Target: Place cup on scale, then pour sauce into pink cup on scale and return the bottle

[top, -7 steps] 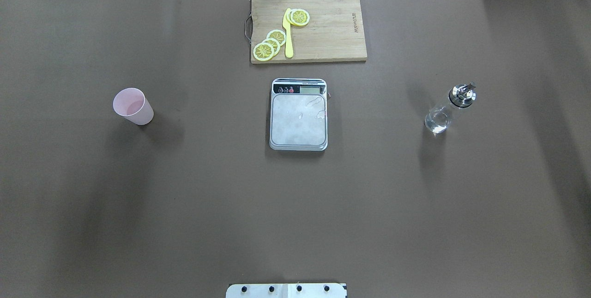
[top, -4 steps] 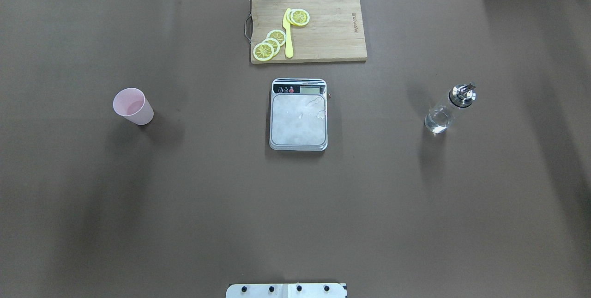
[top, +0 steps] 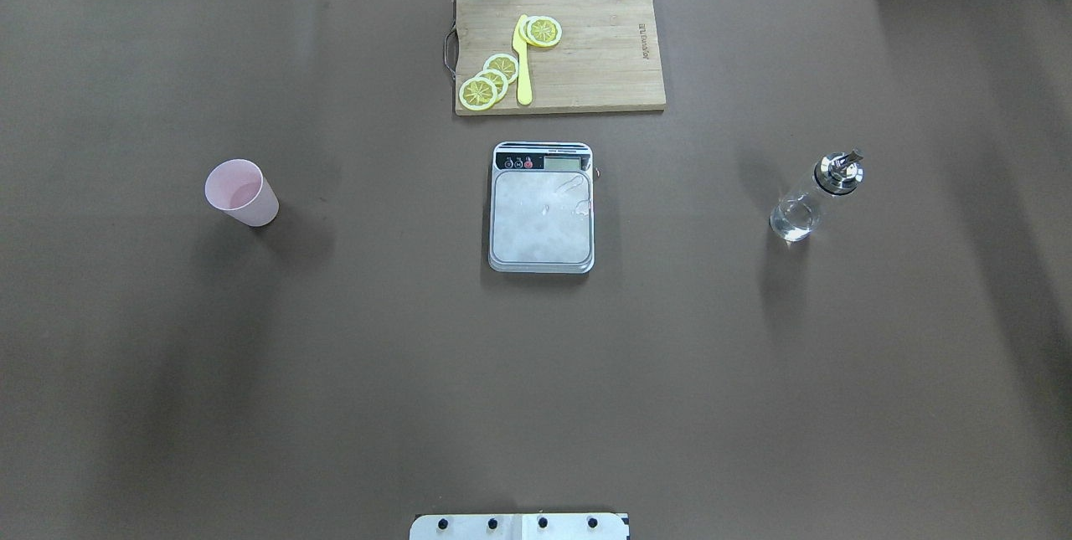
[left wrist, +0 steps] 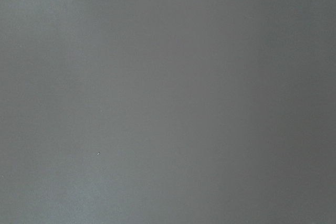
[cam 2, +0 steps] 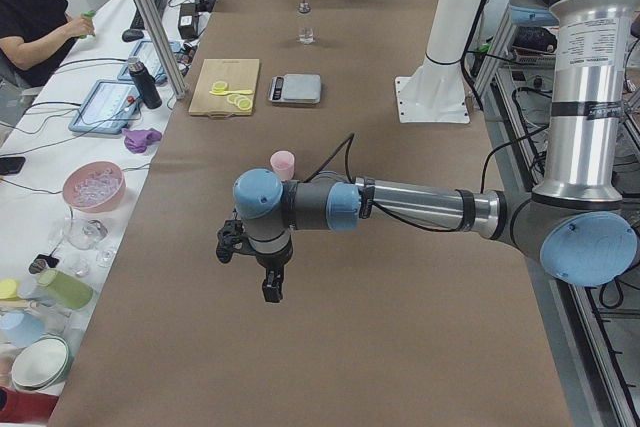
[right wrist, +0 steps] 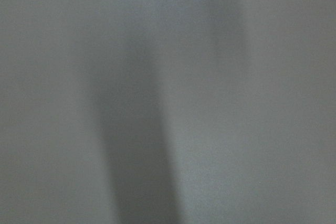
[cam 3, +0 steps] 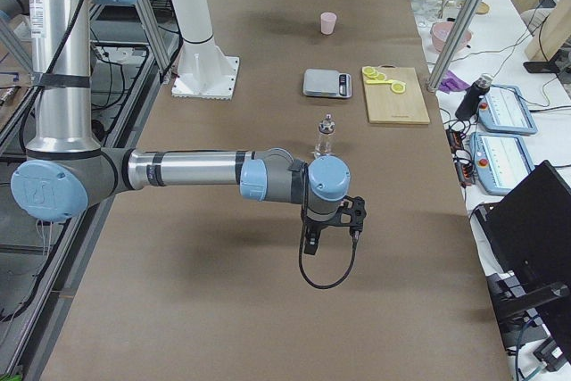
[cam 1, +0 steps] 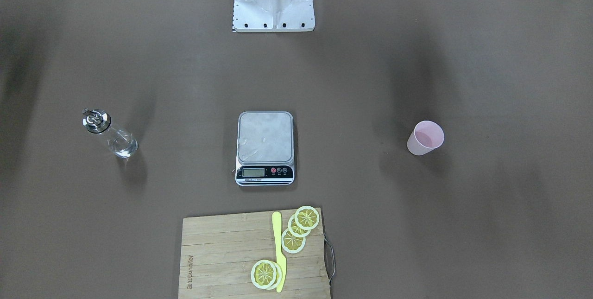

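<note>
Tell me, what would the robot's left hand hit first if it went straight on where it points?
The left hand seems to point down, so probably the bare brown table beneath it; its wrist camera shows only plain surface. The cup stands well aside.

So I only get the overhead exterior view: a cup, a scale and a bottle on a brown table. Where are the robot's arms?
Observer: The exterior left view shows the left tool hanging above the table, nearer the table's left end than the cup.
Visitor: And the other one?
Observer: In the exterior right view the right tool hangs above the table too, nearer that camera than the bottle.
Visitor: Are they gripping anything?
Observer: Both wrist cameras show only bare table surface. Whether each tool is open or shut, I cannot tell.
</note>
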Robot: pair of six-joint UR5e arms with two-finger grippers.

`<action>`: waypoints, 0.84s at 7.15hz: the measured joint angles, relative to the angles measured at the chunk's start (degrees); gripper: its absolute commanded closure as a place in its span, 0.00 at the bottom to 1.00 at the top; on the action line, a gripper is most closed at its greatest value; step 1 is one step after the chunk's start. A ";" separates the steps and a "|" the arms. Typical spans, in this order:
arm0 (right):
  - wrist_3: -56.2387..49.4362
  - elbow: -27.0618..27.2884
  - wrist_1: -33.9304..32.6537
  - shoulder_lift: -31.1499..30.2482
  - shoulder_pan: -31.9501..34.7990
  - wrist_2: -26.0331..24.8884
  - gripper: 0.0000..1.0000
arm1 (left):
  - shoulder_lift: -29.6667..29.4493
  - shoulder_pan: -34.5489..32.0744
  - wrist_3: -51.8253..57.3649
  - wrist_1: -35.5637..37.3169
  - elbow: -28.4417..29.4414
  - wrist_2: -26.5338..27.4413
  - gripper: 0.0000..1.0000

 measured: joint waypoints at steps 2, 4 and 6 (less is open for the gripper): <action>-0.02 0.01 0.04 0.00 0.00 0.10 0.00 | 0.00 0.00 -0.13 0.01 -0.11 0.00 0.02; -0.08 -0.02 0.10 0.14 0.00 0.01 0.00 | -0.48 0.14 -0.14 -0.73 0.01 -0.02 0.02; -0.11 -0.02 0.11 0.46 -0.12 0.01 0.00 | -0.72 0.45 -0.33 -2.21 0.74 0.02 0.02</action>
